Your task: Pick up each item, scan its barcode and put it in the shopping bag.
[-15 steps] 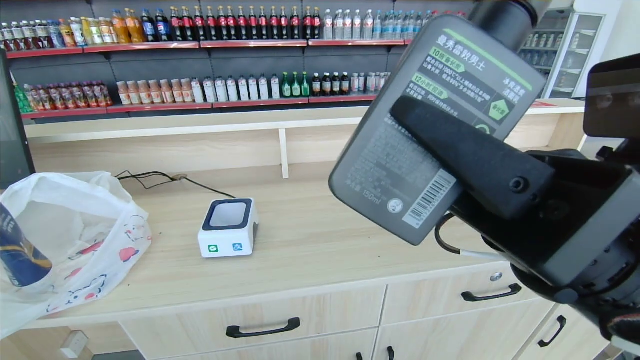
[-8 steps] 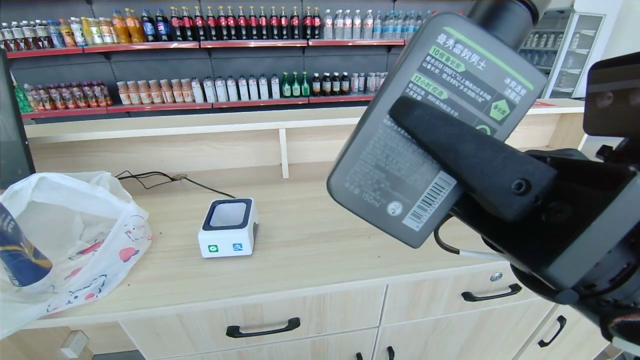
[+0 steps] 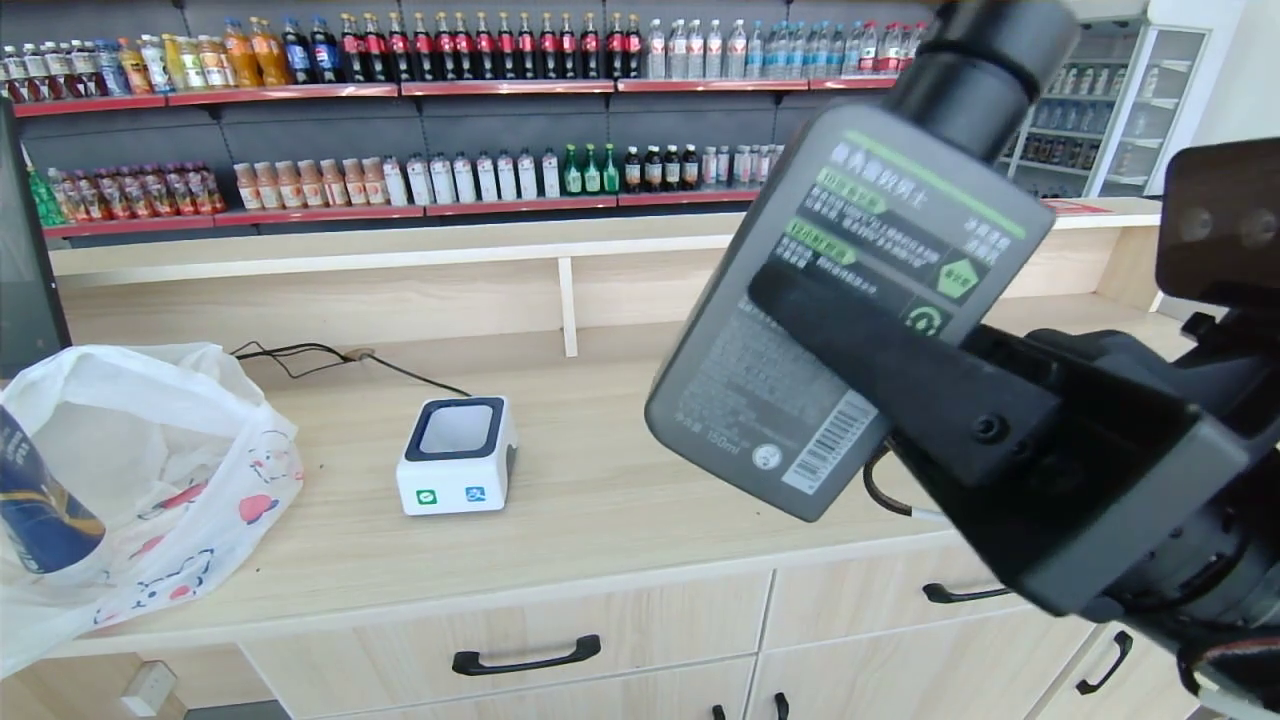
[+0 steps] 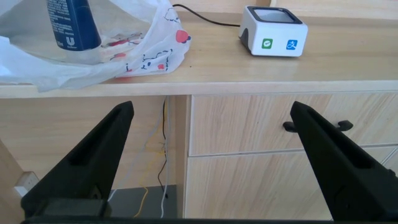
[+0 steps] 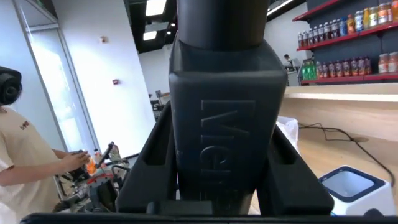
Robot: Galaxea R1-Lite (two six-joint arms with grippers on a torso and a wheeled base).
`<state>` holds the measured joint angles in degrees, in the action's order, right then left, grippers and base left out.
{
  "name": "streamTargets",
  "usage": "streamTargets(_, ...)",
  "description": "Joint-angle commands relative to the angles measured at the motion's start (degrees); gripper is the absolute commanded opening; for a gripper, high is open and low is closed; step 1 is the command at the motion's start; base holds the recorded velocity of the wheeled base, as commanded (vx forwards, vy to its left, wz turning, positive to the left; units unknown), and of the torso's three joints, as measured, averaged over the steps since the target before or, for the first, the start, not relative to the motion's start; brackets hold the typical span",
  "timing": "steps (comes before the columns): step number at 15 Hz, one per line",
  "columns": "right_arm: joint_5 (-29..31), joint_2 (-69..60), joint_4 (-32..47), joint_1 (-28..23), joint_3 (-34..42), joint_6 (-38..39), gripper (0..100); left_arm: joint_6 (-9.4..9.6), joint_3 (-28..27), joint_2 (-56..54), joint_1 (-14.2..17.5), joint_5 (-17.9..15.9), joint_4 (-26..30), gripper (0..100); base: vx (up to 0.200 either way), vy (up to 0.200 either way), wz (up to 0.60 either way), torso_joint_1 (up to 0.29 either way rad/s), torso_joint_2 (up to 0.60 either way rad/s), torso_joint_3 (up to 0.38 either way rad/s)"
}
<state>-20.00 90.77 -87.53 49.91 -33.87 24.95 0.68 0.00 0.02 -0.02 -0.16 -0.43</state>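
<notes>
While a blue bottle (image 3: 35, 510) sits in the bag (image 3: 190, 420), the right claw (image 3: 800, 300) grips a grey bottle (image 3: 760, 400), likely unscanned, apart from the scanner (image 3: 457, 455); the left claw (image 4: 210, 109) gapes wide.

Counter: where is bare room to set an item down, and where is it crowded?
Bare counter lies between the shopping bag and the scanner, and from the scanner rightward, partly hidden by the held bottle. Crowded: the left end under the bag, and back-left where the cable runs.
</notes>
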Motion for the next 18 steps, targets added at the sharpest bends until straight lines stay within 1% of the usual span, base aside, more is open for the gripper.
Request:
streamTargets(1, 0.14, -0.24, 2.45, -1.30, 0.55, -2.19, 0, 0.11, 0.00, -0.02, 0.02, -0.02, -0.01, 100, 0.000, 0.000, 0.00, 0.000, 0.00, 0.000)
streamTargets(2, 1.11, -0.77, 3.86, -1.48, 0.38, -2.89, 0, 0.11, 0.00, -0.02, 0.02, -0.02, -0.01, 100, 0.000, 0.000, 0.00, 0.000, 0.00, 0.000)
streamTargets(4, 5.15, -1.74, 6.41, -1.48, 0.99, -5.79, 0, 0.02, 0.00, -0.02, 0.02, -0.02, -0.01, 100, 0.000, 0.000, 0.00, 0.000, 0.00, 0.000)
streamTargets(6, 7.61, -1.56, 6.76, -1.66, 1.08, -6.50, 0, -0.07, 0.00, -0.02, 0.02, -0.02, -0.01, 100, 0.000, 0.000, 0.00, 0.000, 0.00, 0.000)
streamTargets(9, 14.12, 0.46, 6.41, -6.67, 4.25, -14.58, 0, -0.07, 0.00, -0.02, 0.02, -0.02, -0.01, 100, 0.000, 0.000, 0.00, 0.000, 0.00, 0.000)
streamTargets(12, 20.53, 0.46, 6.41, -8.95, 8.82, -19.24, 0, -0.07, 0.00, -0.02, 0.02, -0.02, 0.25, 100, 0.000, 0.000, 0.00, 0.000, 0.00, 0.000)
streamTargets(13, 20.97, 0.64, 6.49, -10.09, 9.52, -19.77, 0, 0.02, 0.00, -0.02, 0.02, -0.02, 0.16, 100, 0.000, 0.000, 0.00, 0.000, 0.00, 0.000)
streamTargets(14, 21.32, 1.87, 5.97, -11.94, 10.05, -21.88, 0, 0.02, 0.00, -0.02, 0.02, -0.02, 0.16, 100, 0.000, 0.000, 0.00, 0.000, 0.00, 0.000)
streamTargets(15, 22.11, 2.57, 4.30, -15.10, 11.80, -25.04, 0, -0.07, 0.00, -0.02, 0.02, -0.02, 0.25, 100, 0.000, 0.000, 0.00, 0.000, 0.00, 0.000)
streamTargets(17, 22.20, 3.80, 2.98, -18.27, 13.83, -25.66, 0, -0.16, 0.00, -0.02, 0.02, -0.02, 0.25, 100, 0.000, 0.000, 0.00, 0.000, 0.00, 0.000)
streamTargets(18, 22.20, 4.15, 1.92, -18.88, 14.62, -25.57, 0, -0.16, 0.00, -0.02, 0.02, -0.02, 0.25, 100, 0.000, 0.000, 0.00, 0.000, 0.00, 0.000)
